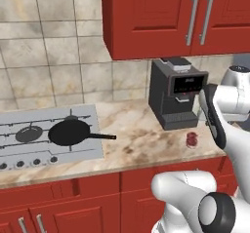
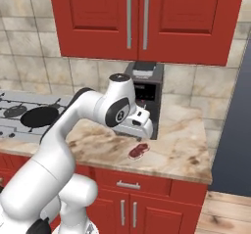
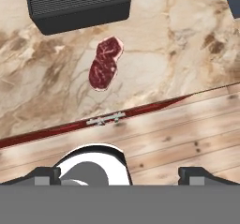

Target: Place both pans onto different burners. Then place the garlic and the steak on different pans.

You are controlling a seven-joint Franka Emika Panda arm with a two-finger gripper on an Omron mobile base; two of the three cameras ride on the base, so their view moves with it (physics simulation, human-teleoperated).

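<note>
My fingers (image 3: 47, 175) are spread wide with nothing between them. The steak (image 3: 105, 63) lies flat on the marble counter (image 3: 187, 45), well ahead of my tips and apart from them, just in front of the coffee machine (image 3: 77, 5).

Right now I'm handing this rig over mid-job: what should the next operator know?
Pincer: open, holding nothing, poised above the counter edge near the steak.
Steak: lying flat on the marble counter in front of the coffee machine.
Pan: one sits on a burner of the cooktop, handle toward the counter.
Done: that one pan placed.
Left: second pan onto another burner, steak into one pan, garlic into the other; I can't spot the second pan or the garlic from here.
</note>
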